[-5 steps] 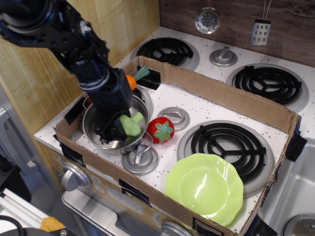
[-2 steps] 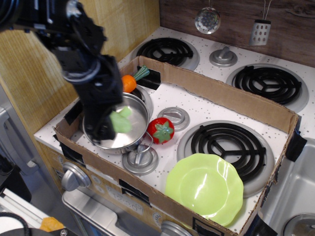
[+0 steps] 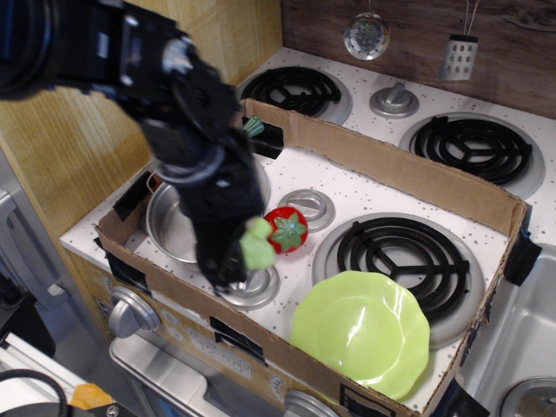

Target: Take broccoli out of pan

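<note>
1. Broccoli [image 3: 257,247] is pale green and lumpy; I see it held at the tip of the gripper [image 3: 239,256], above the stove top and outside the pan [image 3: 171,228].
2. The fingers appear closed on the broccoli; the dark body of the tool hides most of them, so I cannot tell how wide they stand.
3. I note the black arm [image 3: 165,95] enters from the upper left and slopes down and to the right, crossing over the right half of the pan. Its tip hangs over the small round knob cap [image 3: 252,289] at the front edge.
4. The pan sits at the left of the cardboard tray [image 3: 391,169]. The part of its shiny inside that I can see holds nothing; the arm covers the rest.
5. One red tomato [image 3: 287,229] with a green star top lies just right of the broccoli, near the pan.
6. One lime-green plate [image 3: 363,329] rests at the front right of the tray, overlapping the black coil burner [image 3: 400,256]. Nothing lies on it.
7. A green leafy tip [image 3: 253,127] shows behind the arm, beyond the pan; it belongs to a carrot.
8. Count inside the tray: one pan, one broccoli, one tomato, one carrot, one plate, one burner.
9. Two more burners lie outside the tray.
</note>
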